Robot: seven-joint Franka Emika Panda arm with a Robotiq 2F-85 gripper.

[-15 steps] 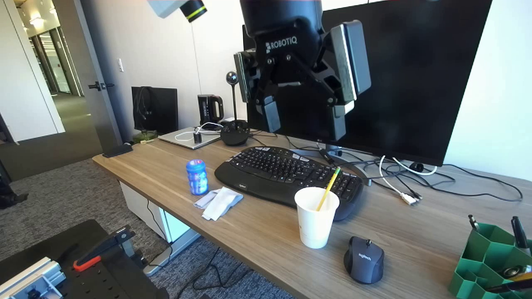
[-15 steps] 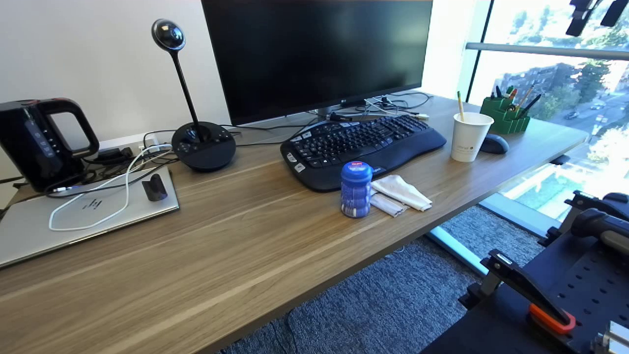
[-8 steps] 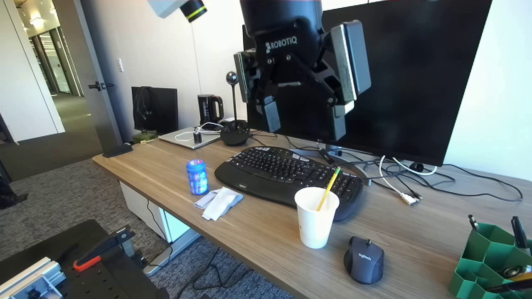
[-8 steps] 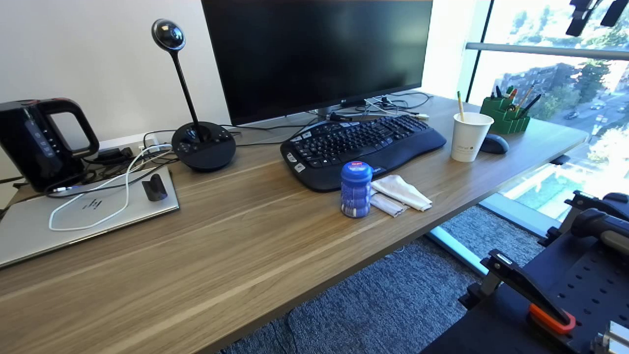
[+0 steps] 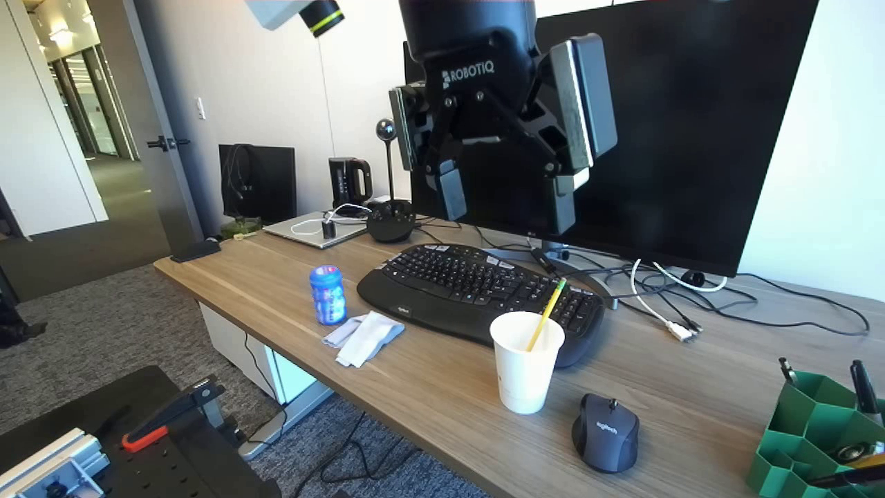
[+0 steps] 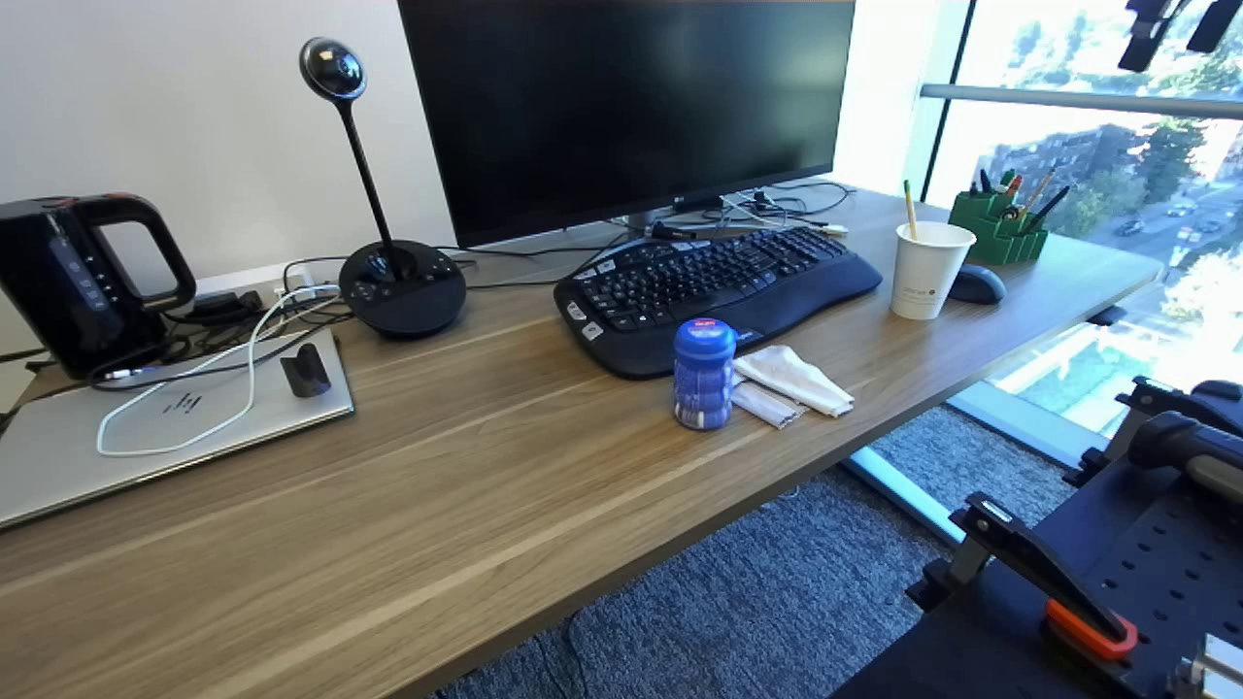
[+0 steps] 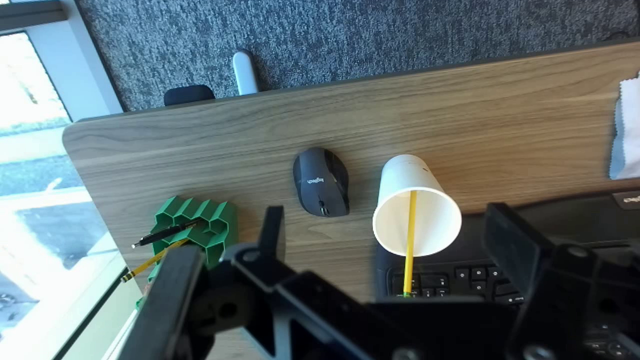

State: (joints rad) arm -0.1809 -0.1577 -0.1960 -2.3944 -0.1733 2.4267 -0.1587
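Cup upright on desk; gripper raised above, jaws spread wide

The cup (image 5: 523, 373) is white and plain inside, with a round rim and walls that narrow toward the base; a small printed mark shows low on its side in an exterior view. It stands upright on the desk (image 6: 466, 485), just beside the end of the keyboard (image 5: 470, 290). A yellow pencil (image 7: 410, 244) leans inside it, green end up and well above the rim.

The gripper (image 5: 508, 198) hangs pointing down, well above the cup and apart from it, in front of the monitor (image 5: 664, 138) in an exterior view. Its jaws stand far apart with only air between them; nothing is held. In the wrist view the cup appears between the two fingers.

The mouse (image 5: 606, 432), dark with a Logitech mark, lies near the cup. Past it stands the green organizer (image 6: 991, 235), holding pens. Toward the keyboard's other end lies a folded pale cloth (image 5: 370, 340); the blue bottle (image 6: 704, 388) stands upright just beside it, contact uncertain. Farther along are a webcam (image 6: 403, 291), a laptop (image 6: 58, 456) and a kettle (image 6: 68, 291).
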